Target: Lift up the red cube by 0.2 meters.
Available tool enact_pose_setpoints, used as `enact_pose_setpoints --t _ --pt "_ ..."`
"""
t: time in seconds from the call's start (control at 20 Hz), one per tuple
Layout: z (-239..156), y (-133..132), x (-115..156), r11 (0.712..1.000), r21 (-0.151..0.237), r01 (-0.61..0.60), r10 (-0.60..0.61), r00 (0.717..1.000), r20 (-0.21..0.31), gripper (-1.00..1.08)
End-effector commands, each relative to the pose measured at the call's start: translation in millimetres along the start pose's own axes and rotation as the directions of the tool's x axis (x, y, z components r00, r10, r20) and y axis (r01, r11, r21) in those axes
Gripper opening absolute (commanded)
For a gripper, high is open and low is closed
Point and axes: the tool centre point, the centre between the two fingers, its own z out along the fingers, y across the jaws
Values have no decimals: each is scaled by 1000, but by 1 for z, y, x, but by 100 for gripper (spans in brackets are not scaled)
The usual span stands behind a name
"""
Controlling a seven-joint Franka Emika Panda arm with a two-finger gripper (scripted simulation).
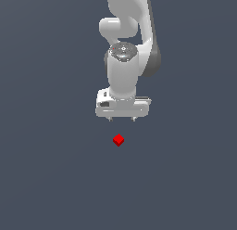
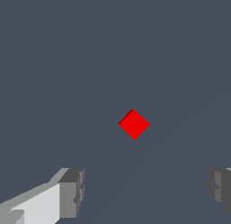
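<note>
A white robot arm reaches down over a plain, dark grey-blue floor that fills both pictures and shows no edge or corner, so the cube cannot be placed against any border of the surface. The red cube is a tiny, bright, unmarked block lying alone on that floor, turned so that it reads as a diamond in both views. In the exterior view the gripper hangs above the cube with a clear gap of bare floor between them; only the short tips of its two fingers show beneath the broad white hand body. In the wrist view the red cube sits near the middle of the picture, while the two grey fingertips stand far apart at either side with nothing between them, so the gripper is spread wide and holds nothing. The cube appears to sit a little off the line between the fingers, not squarely between them, though the camera's angle makes this hard to judge. As for progress, the task looks barely begun: the cube rests on the floor, untouched, and no lifting has taken place. What remains, by this reading, is nearly everything: bringing the fingers down around the cube, closing them on it, and raising it the required height.
</note>
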Motion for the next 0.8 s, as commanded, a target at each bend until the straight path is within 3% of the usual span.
enact_pose_setpoints --t 0.0,0.4,0.75 --pt "0 0 0 1000 0 0 0 1000 0 100" --pt "9 0 1 999 -1 -43 43 999 1 100" --pt "33 2 4 988 -5 -153 153 988 3 100"
